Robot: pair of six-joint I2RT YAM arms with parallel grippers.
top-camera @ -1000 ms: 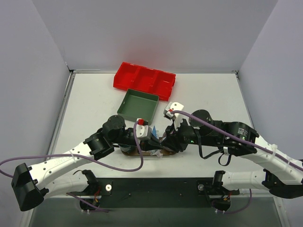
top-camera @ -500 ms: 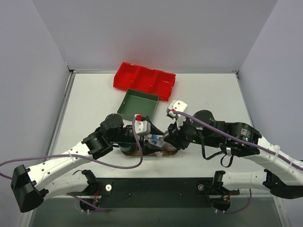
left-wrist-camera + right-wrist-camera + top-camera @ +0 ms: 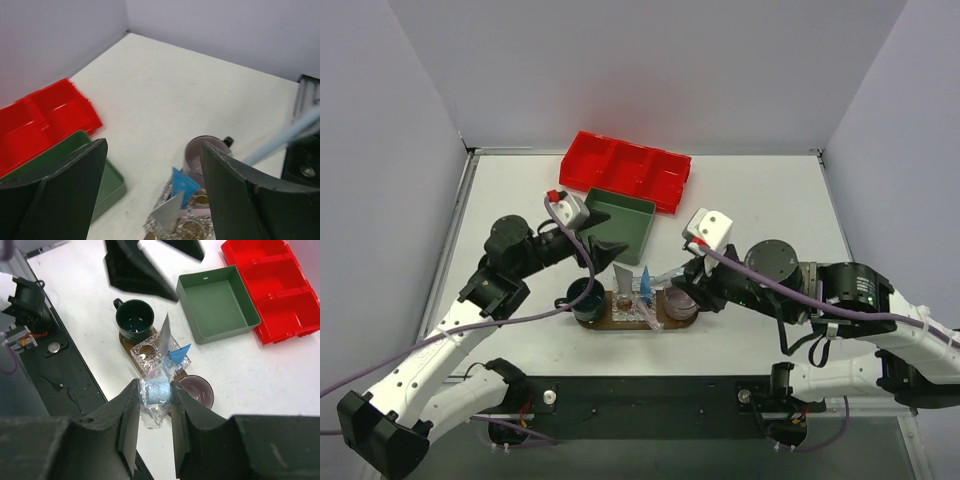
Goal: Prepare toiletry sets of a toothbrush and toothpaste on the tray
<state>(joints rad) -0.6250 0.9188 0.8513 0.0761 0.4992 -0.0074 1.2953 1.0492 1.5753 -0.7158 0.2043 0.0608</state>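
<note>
The brown wooden tray (image 3: 616, 320) (image 3: 125, 341) holds a dark green mug (image 3: 584, 298) and a purple mug (image 3: 680, 304), one at each end. A white tube (image 3: 623, 279) (image 3: 164, 334) (image 3: 168, 216) and a blue tube (image 3: 645, 284) (image 3: 179, 354) (image 3: 184, 185) stand on end in clear holders on the tray. A slim pink-white toothbrush (image 3: 650, 318) lies across the tray. My right gripper (image 3: 156, 392) (image 3: 674, 280) hovers over the tray's right part, shut on a light-blue toothbrush (image 3: 159, 391) (image 3: 287, 139) in crinkly clear wrap. Up and left of the tray, my left gripper (image 3: 154, 150) (image 3: 608, 240) is open and holds nothing.
A green square box (image 3: 612, 225) (image 3: 217, 304) (image 3: 108, 186) sits just behind the tray, under my left gripper. A red divided bin (image 3: 626, 170) (image 3: 270, 285) (image 3: 44, 121) lies behind it. The black base rail (image 3: 650, 395) runs along the near edge.
My left gripper has opened and drawn back up and to the left, off the tray, leaving the tubes standing there. My right gripper has shifted slightly right, still gripping the wrapped toothbrush.
</note>
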